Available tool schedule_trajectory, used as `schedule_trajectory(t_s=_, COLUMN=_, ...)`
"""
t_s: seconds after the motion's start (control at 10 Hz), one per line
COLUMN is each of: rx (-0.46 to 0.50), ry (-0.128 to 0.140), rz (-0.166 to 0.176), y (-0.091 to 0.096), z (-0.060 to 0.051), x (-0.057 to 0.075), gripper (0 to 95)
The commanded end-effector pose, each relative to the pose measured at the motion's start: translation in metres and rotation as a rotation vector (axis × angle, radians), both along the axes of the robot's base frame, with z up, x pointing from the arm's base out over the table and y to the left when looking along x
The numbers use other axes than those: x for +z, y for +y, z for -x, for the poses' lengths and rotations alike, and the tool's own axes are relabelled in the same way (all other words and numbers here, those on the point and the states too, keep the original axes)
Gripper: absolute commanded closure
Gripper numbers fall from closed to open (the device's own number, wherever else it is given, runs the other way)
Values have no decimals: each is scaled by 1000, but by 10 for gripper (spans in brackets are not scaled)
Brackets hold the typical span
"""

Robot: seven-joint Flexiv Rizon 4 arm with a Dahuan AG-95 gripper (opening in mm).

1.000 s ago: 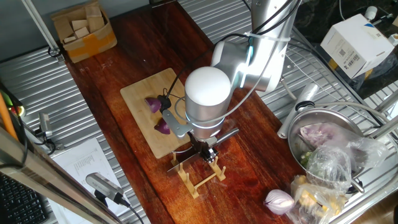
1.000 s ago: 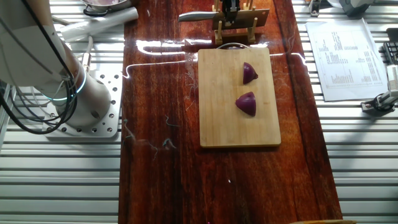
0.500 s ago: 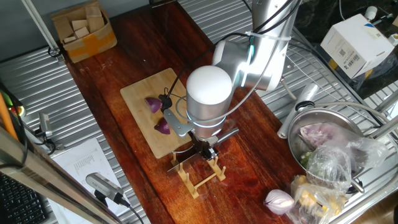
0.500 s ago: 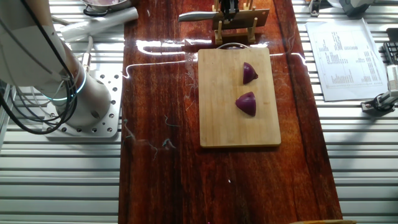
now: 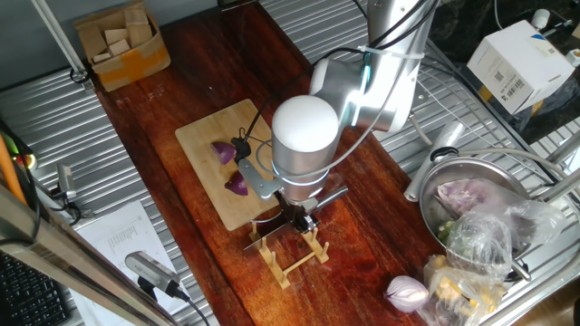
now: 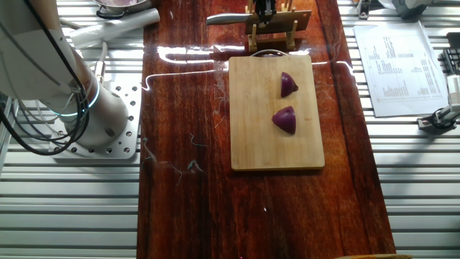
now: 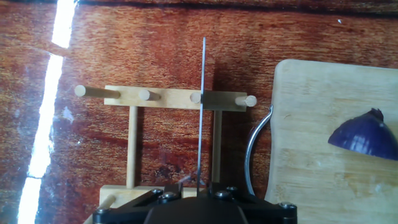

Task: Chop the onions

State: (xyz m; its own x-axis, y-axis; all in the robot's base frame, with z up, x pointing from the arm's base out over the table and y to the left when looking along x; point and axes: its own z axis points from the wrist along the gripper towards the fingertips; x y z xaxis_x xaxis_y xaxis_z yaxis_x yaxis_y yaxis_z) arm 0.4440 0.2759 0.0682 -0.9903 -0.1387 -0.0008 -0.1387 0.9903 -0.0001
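Over the wooden rack (image 7: 168,99) at the board's (image 6: 275,115) end, my gripper (image 5: 294,217) sits at the cleaver (image 7: 201,112), which stands edge-down between the pegs. I judge this the pick-up step; my fingers are nearly closed around the cleaver. Next, the knife must lift straight out, then cross to the board. Both onions (image 6: 285,119) lie there apart, small deep purple wedges, already cut.

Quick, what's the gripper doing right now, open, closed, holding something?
Gripper: down at the wooden rack, over the cleaver standing in it; the fingers are nearly closed around the cleaver.
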Motion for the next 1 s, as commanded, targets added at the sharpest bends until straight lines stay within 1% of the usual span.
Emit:
schedule_trajectory(t_s=0.1, rx=0, ry=1, rz=0, y=0, z=1, x=2, gripper=760)
schedule_trajectory(t_s=0.7, rx=-1, ry=3, rz=1, y=0, z=2, x=2, gripper=760)
schedule_trajectory(t_s=0.8, rx=-1, ry=3, rz=0, y=-1, z=3, x=1, gripper=950)
schedule_trajectory(t_s=1.0, rx=0, ry=1, rz=2, y=-1, z=4, x=1, gripper=950)
